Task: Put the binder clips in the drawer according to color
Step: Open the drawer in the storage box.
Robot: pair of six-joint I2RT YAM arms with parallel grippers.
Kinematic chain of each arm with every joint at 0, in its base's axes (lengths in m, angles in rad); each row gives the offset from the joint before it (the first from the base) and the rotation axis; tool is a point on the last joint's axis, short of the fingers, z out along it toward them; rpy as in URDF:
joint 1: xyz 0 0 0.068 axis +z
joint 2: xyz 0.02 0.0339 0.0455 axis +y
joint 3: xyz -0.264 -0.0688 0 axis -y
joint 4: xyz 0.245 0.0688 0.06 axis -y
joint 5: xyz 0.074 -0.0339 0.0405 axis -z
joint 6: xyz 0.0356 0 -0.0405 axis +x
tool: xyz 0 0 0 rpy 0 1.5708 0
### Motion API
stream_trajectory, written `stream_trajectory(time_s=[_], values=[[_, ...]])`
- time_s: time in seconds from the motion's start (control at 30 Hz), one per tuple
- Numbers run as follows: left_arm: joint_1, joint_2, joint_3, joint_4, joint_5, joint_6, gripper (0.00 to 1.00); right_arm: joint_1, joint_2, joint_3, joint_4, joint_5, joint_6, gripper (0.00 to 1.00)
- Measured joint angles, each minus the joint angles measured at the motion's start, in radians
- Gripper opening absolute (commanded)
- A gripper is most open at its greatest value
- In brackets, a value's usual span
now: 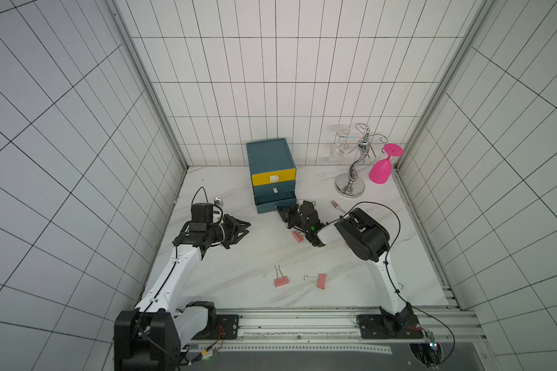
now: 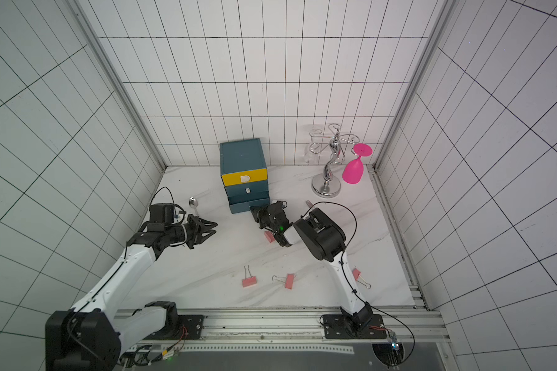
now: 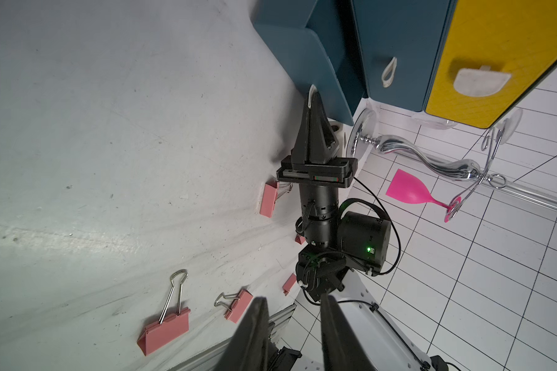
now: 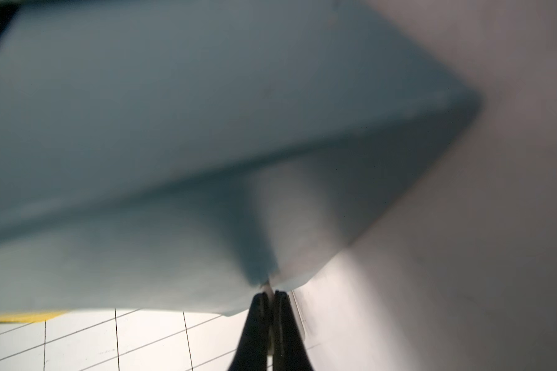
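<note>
The drawer [image 1: 275, 205] at the bottom of a teal cabinet [image 1: 270, 154] with a yellow top front stands slightly pulled out. My right gripper [image 1: 278, 210] [image 3: 312, 93] [image 4: 268, 290] is shut on this drawer's white pull tab. Pink binder clips lie on the white table: one [image 1: 297, 236] beside the right wrist, two [image 1: 281, 281] [image 1: 321, 281] nearer the front, another [image 2: 356, 274] behind the right arm. My left gripper [image 1: 246, 228] [image 3: 291, 298] hovers left of the cabinet, open and holding nothing. The drawer's inside is hidden.
A chrome glass rack [image 1: 351, 186] with a pink goblet [image 1: 381, 172] hanging on it stands at the back right. A spoon [image 1: 218, 201] lies behind the left wrist and a small fork [image 1: 336, 205] lies right of the right gripper. Tiled walls close three sides.
</note>
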Motion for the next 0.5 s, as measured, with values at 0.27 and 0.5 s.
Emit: stream_trajectory(time_s=[0.27, 0.5], values=[[0.000, -0.022, -0.007, 0.000, -0.004, -0.008, 0.31, 0.018, -0.086, -0.123, 0.005, -0.017, 0.001, 0.00], [0.000, -0.032, -0.014, 0.000, -0.005, -0.013, 0.32, 0.035, -0.111, -0.169, 0.017, -0.032, 0.005, 0.00]])
